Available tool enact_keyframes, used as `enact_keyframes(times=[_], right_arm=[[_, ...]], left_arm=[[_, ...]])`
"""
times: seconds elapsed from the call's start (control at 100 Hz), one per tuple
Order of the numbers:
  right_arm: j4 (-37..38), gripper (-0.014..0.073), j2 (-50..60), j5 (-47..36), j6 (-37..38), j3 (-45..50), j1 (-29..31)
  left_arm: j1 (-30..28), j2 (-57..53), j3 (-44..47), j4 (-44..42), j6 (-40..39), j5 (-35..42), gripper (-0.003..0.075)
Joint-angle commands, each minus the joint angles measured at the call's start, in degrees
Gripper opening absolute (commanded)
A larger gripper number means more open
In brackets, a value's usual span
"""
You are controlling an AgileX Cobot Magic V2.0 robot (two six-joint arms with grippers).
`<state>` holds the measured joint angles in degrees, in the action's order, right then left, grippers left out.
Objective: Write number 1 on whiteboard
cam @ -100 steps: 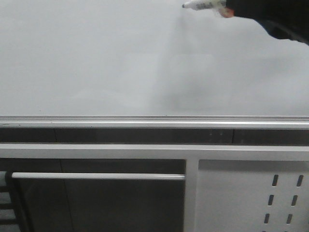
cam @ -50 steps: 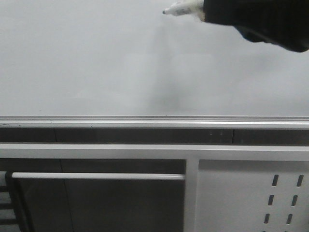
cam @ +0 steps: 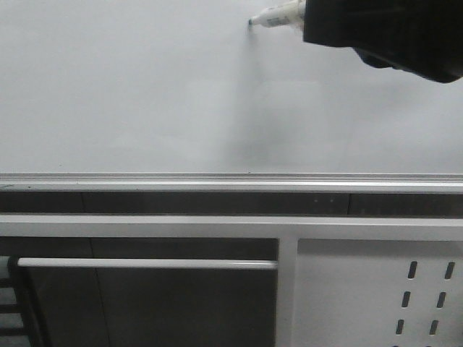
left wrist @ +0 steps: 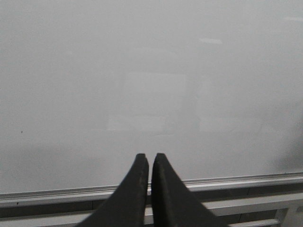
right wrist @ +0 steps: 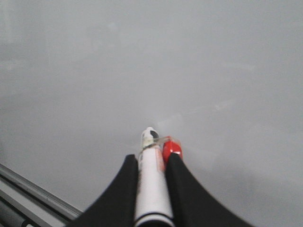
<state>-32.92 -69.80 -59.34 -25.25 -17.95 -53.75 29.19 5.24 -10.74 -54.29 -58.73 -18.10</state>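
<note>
While the right pincer (cam: 307,18) grips the marker (cam: 278,16) with its tip pointing left at or just off the upper whiteboard (cam: 145,94), no stroke shows below it; the left pincer (left wrist: 147,163) sits pressed together, empty

It looks like a lab or workshop test rig: a large whiteboard (cam: 130,94) with an aluminium bottom rail (cam: 217,177) sits above a white metal frame (cam: 286,289), a horizontal white bar (cam: 145,264) and a perforated panel (cam: 376,296).
</note>
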Motion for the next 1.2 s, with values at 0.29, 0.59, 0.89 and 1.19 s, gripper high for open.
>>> enact_keyframes(times=[0.29,0.59,0.89,1.19], right_arm=[[-2.35,-0.0050,0.62,-3.34,-0.55,-1.71,0.09],[-2.85,-0.0050,0.62,0.66,-0.55,-1.71,0.09],[-4.35,-0.0050,0.48,4.44,-0.55,-1.71,0.09],[-4.74,-0.0050,-4.51,4.44,-0.55,-1.71,0.09]], left_arm=[[-0.09,0.52,-1.50,-1.14,-0.40,2.85,-0.0018],[-0.09,0.52,-1.50,-1.14,-0.40,3.11,-0.0018],[-0.09,0.52,-1.50,-1.14,-0.40,3.29,-0.0018],[-0.09,0.52,-1.50,-1.14,-0.40,3.71,-0.0018]])
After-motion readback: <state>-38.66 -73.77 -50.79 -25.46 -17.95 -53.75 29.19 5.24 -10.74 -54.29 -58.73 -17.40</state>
